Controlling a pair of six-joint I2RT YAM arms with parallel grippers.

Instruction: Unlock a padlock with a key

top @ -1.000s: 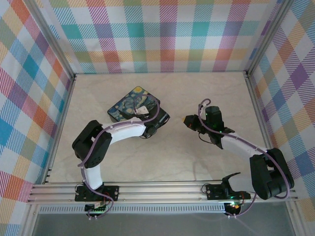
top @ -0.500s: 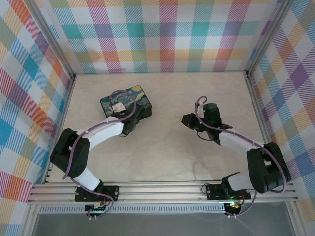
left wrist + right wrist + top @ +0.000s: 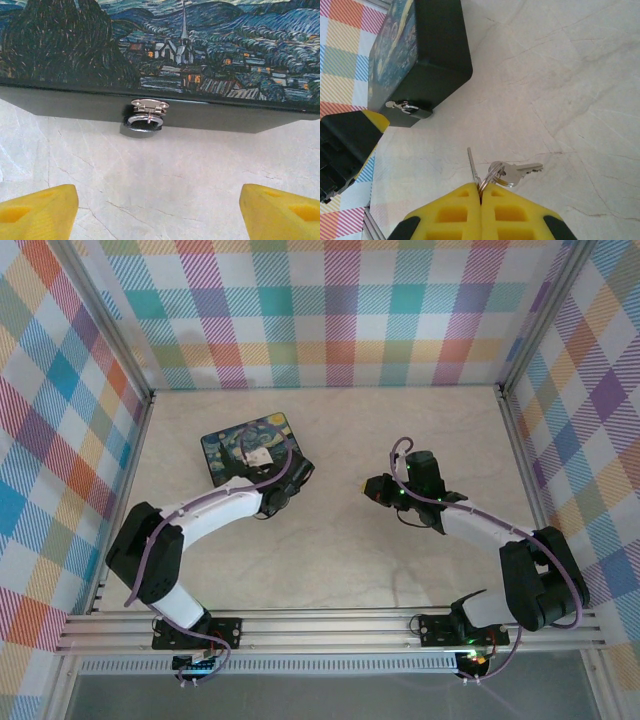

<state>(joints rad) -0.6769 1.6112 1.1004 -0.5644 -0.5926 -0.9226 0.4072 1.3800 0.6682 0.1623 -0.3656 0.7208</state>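
While the right hand (image 3: 481, 194) is clenched on the key (image 3: 471, 164) and its ring (image 3: 495, 175), the left hand (image 3: 160, 200) stands released, spread wide; straight ahead of it the padlock (image 3: 142, 126) hangs at the front clasp (image 3: 149, 105) of the painted box (image 3: 210, 40) on the table (image 3: 165, 170), touching neither hand.

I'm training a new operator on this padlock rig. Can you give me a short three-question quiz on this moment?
1. True or false: the left gripper is shut.
2. The right gripper pinches: A) a key, B) a coin, C) nothing?
3. Fill in: the padlock hangs from the hasp of the ___.
Answers: 1 false, it is open; 2 A; 3 box.
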